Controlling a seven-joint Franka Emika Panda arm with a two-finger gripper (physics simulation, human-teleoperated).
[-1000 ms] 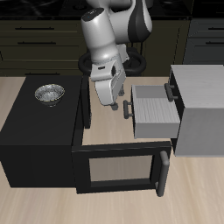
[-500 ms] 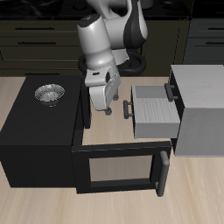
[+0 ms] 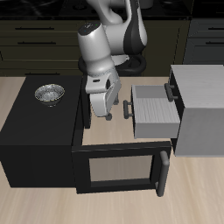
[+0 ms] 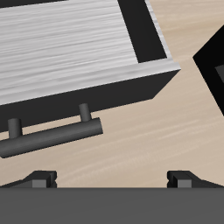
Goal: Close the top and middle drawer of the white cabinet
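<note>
The white cabinet [image 3: 203,94] stands on the table beside the robot. One of its drawers [image 3: 156,110] is pulled far out, with its dark bar handle [image 3: 127,108] facing my gripper. A second handle [image 3: 169,88] sits higher up, close to the cabinet front. My gripper [image 3: 105,112] hangs low over the table, a short way off the open drawer's handle, open and empty. In the wrist view the drawer [image 4: 70,44] and its handle [image 4: 54,136] lie just ahead of my open fingertips [image 4: 39,179].
A black box [image 3: 35,131] with a metal bowl [image 3: 49,92] on top stands close beside my gripper. Its door [image 3: 118,166] hangs open toward the table's front edge, just in front of the open drawer.
My gripper has moved away from the drawer handle toward the black box and dropped a little. The drawer has not moved.
</note>
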